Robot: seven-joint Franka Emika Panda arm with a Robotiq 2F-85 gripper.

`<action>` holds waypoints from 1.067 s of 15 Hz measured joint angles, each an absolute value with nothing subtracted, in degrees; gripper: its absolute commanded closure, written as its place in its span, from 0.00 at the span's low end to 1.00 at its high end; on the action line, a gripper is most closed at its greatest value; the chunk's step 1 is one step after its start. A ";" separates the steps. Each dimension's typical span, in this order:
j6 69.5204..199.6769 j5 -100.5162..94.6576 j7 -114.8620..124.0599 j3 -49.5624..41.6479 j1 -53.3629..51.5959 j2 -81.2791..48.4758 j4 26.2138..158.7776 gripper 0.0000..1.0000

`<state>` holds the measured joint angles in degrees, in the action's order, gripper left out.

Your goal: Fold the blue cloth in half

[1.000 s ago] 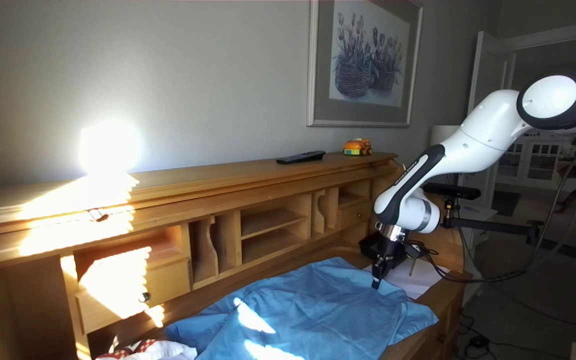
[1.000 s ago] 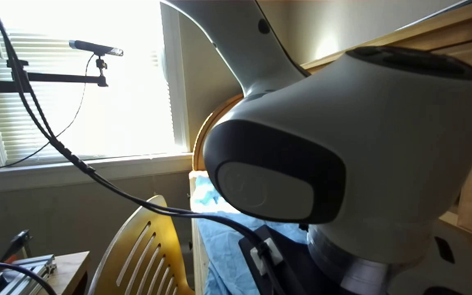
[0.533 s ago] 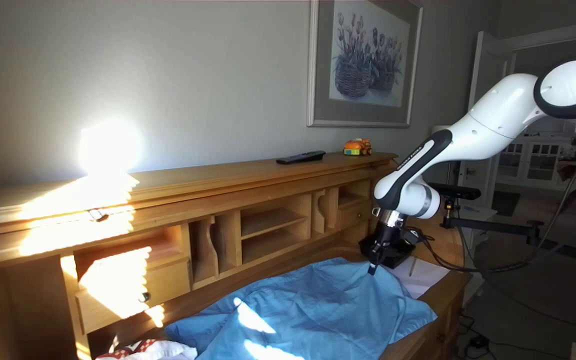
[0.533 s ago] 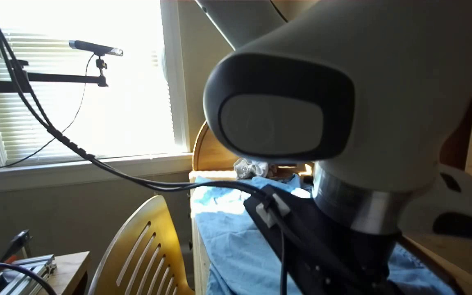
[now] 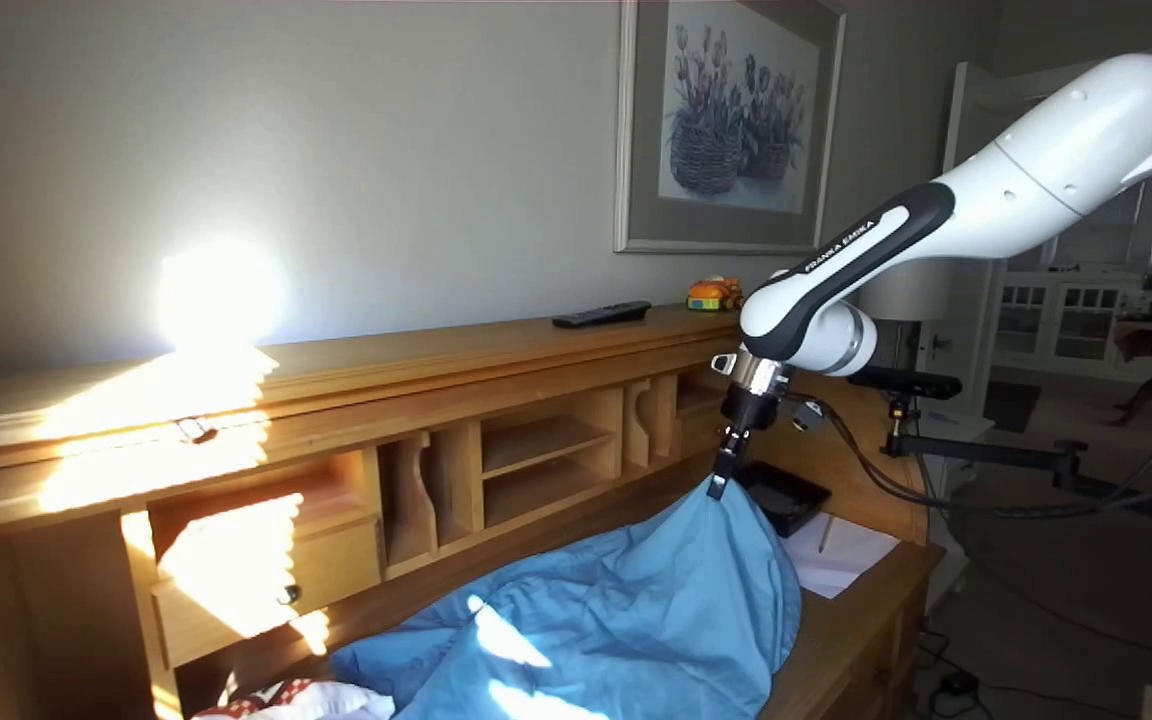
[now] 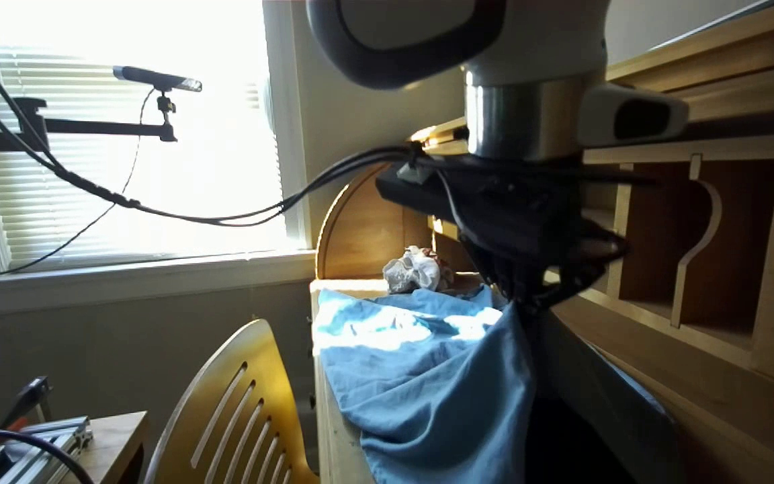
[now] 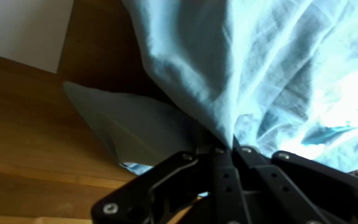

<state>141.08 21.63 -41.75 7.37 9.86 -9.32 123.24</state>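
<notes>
The blue cloth point(image 5: 626, 610) lies wrinkled over the wooden desk, with a bright sunlit patch on it. My gripper point(image 5: 717, 488) is shut on a pinch of the cloth near the back of the desk. The pinched part is lifted into a tent-like peak, and folds hang down from it. The raised cloth also shows in an exterior view point(image 6: 474, 396), below the dark gripper point(image 6: 527, 309). In the wrist view the cloth point(image 7: 259, 62) runs to a point between the closed fingertips, and a shaded flap hangs at the left. The pinched edge itself is hidden between the fingers.
White paper point(image 5: 851, 560) and a black tray point(image 5: 784, 498) lie at the desk's end. Cubbyholes point(image 5: 546, 450) line the back. A red-and-white patterned bundle point(image 5: 296, 702) lies beside the cloth. A yellow chair point(image 6: 239, 410) stands at the desk's front. Cables point(image 6: 192, 218) hang from the arm.
My gripper has risen and moved toward the back of the desk with the cloth pinched in it. The cloth's near end has lifted off the desk corner, uncovering wood and more paper.
</notes>
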 measured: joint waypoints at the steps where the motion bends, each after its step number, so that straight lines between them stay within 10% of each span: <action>1: 140.82 20.46 -41.11 7.39 8.15 -8.31 123.64 1.00; 16: 140.90 0.85 -27.64 11.77 -9.49 -6.29 122.24 1.00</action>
<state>140.90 0.85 -27.64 11.77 -9.49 -6.29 122.24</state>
